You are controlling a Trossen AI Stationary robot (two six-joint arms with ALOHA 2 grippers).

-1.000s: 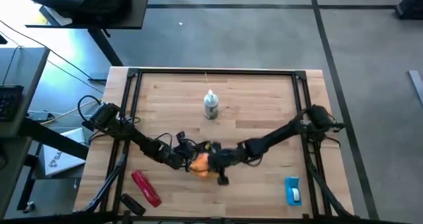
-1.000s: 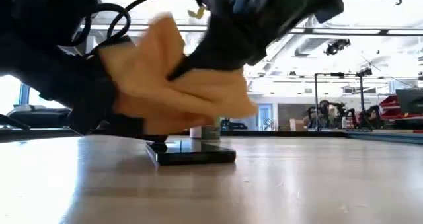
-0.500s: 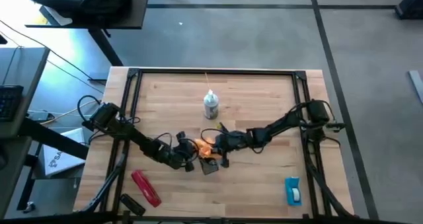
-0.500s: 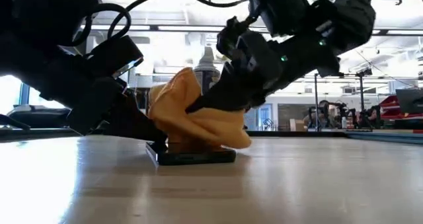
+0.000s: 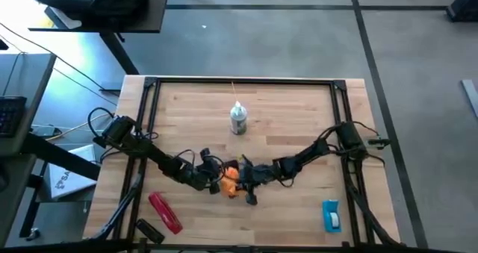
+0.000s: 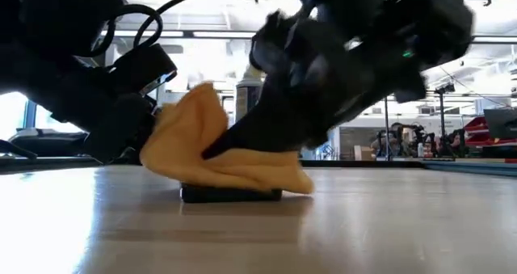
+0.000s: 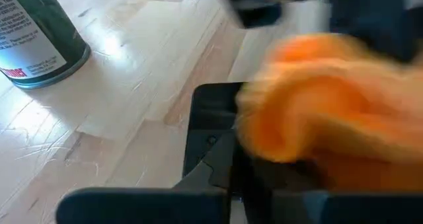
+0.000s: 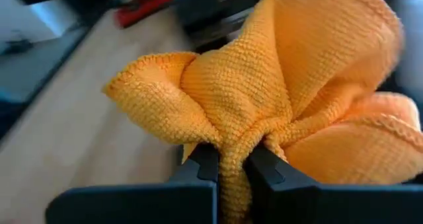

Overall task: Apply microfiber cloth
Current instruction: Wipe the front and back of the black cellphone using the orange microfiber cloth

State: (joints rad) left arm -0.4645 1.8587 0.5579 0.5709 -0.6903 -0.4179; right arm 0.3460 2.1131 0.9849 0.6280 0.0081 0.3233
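right gripper (image 8: 230,163) clamped on microfiber cloth (image 8: 284,98) | cloth draped over black phone (image 6: 230,194) | left gripper (image 5: 211,182) beside phone, finger state unclear

The high view looks down at a slant on the whole desk (image 5: 299,119) from well above. The low view sits at desk-top level, close in, facing level across the wood into the room behind. Each wrist view looks forward past its own arm's fingers from very near. All four share the microfiber cloth (image 5: 230,178) on the black phone (image 6: 230,194), just to 6 o'clock of the desk's middle.
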